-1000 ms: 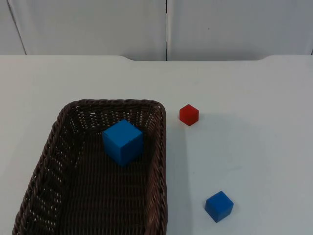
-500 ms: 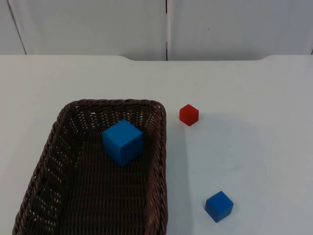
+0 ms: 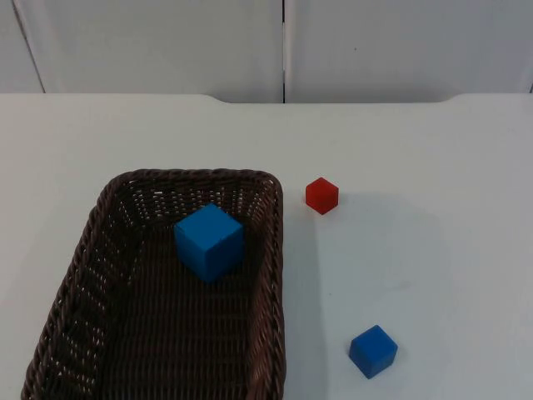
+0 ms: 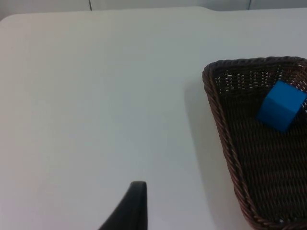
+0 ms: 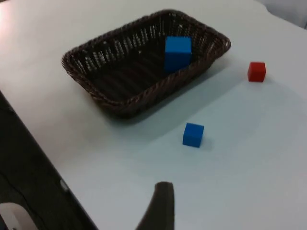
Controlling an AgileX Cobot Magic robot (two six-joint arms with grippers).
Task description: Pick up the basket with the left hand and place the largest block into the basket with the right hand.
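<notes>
A dark brown wicker basket [image 3: 158,292] sits on the white counter [image 3: 433,150], on the left arm's side of the top view. Inside it lies one thing: the large blue block [image 3: 209,242], resting on the woven floor near the far end wall, turned so that a corner faces the camera. It stands close to the basket's right-hand long wall, and the rest of the basket floor is bare weave. From the left wrist view the same block [image 4: 281,112] sits within the basket [image 4: 225,120] near a corner, below the rim line.

Outside the basket, a small red block [image 3: 321,195] lies on the counter just beside the far right corner of the rim, apart from it. A smaller blue block [image 3: 372,351] lies nearer the camera, to the right of the basket's long wall and well apart from the red one. The right wrist view shows all three blocks and the basket from a raised position off to the side.

The left hand [image 4: 132,206] hangs above bare counter, to the side of the basket and not touching it. The right hand [image 5: 160,206] hangs above the counter near its front edge, away from the small blue block [image 5: 193,134]. I cannot tell how wide either hand stands; neither is seen to hold anything.
</notes>
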